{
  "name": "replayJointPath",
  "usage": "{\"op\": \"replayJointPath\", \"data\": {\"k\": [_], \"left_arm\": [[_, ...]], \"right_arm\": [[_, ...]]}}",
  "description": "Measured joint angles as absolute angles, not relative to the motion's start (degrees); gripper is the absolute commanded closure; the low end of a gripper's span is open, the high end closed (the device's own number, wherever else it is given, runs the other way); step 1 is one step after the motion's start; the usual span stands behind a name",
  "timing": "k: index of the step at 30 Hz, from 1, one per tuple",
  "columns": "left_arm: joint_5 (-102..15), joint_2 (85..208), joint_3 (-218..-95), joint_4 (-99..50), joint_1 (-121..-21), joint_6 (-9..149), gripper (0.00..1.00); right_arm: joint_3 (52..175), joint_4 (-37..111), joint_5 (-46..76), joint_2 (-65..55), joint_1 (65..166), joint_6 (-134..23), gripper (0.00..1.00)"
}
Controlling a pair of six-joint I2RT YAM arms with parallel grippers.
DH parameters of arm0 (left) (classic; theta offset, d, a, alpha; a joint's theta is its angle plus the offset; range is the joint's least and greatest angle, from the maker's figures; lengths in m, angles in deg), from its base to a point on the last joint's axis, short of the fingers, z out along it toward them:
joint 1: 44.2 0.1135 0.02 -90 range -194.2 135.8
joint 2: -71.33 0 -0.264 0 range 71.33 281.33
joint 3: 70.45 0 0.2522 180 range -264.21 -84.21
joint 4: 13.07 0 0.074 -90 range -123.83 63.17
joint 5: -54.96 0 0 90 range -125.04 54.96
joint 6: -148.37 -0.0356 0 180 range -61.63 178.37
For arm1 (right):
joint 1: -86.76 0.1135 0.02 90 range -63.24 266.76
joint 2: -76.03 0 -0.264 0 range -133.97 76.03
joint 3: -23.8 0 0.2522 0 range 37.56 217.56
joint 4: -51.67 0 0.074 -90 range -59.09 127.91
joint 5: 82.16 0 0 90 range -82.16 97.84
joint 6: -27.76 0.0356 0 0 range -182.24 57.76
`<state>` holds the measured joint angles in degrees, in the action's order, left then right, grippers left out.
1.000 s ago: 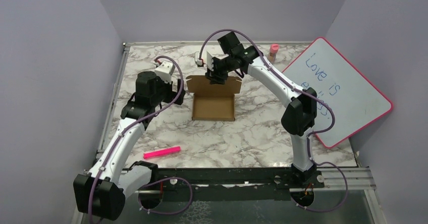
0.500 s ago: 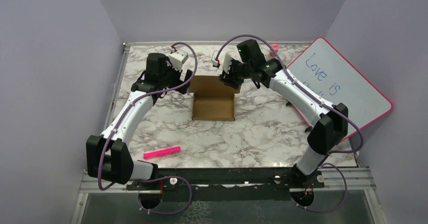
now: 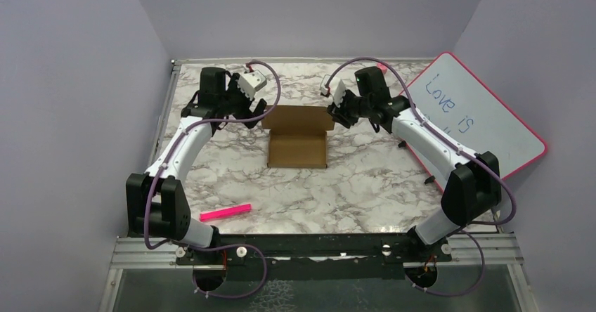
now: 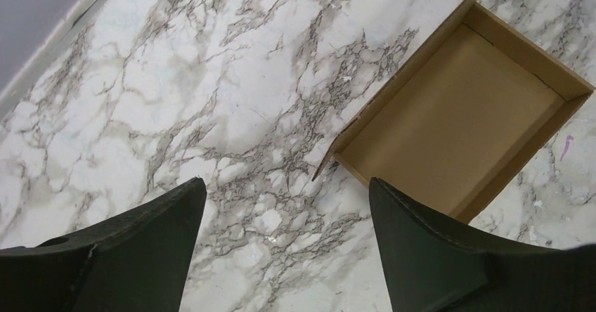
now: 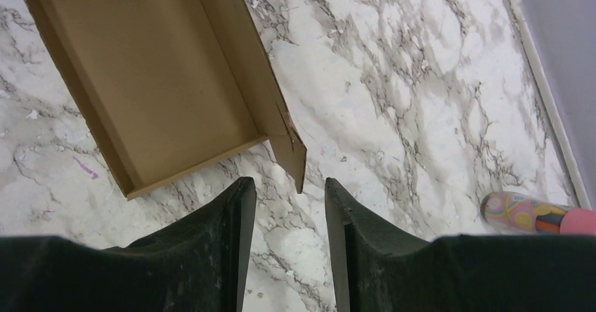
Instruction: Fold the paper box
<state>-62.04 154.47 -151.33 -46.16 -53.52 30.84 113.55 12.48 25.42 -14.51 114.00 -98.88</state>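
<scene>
The brown paper box (image 3: pixel 297 149) lies open at mid-table, its tray facing up and its lid flap (image 3: pixel 297 117) raised along the far side. My left gripper (image 3: pixel 262 111) hovers by the box's far left corner. In the left wrist view it (image 4: pixel 286 185) is wide open and empty over bare marble, with the tray (image 4: pixel 457 115) ahead to the right. My right gripper (image 3: pixel 338 111) is by the far right corner. In the right wrist view it (image 5: pixel 288 184) is narrowly open, with the box's corner tab (image 5: pixel 295 159) pointing into the gap, untouched.
A pink-framed whiteboard (image 3: pixel 478 126) leans at the right. A pink marker (image 3: pixel 225 212) lies at the near left. A pink-capped tube (image 3: pixel 381 66) lies at the far edge and also shows in the right wrist view (image 5: pixel 534 213). Walls close in the far and left sides.
The right gripper has left the top of the lid flap and moved right to the far right corner. The left arm has reached back to the far left corner.
</scene>
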Motion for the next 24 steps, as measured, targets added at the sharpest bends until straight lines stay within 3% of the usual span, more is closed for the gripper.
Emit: {"op": "replayJointPath", "data": {"k": [7,8,24], "left_arm": [[-71.31,155.97,-151.28,-46.18,-51.14,22.57,0.22],[-76.71,158.97,-151.28,-46.31,-50.36,19.6,0.25],[-84.91,165.39,-153.23,-46.82,-49.87,15.17,0.51]], "right_arm": [[112.67,14.8,28.57,-14.51,112.89,-99.84,0.58],[112.65,15.5,29.0,-14.67,112.51,-100.06,0.61],[112.98,15.82,33.03,-19.04,112.14,-100.85,0.7]]}}
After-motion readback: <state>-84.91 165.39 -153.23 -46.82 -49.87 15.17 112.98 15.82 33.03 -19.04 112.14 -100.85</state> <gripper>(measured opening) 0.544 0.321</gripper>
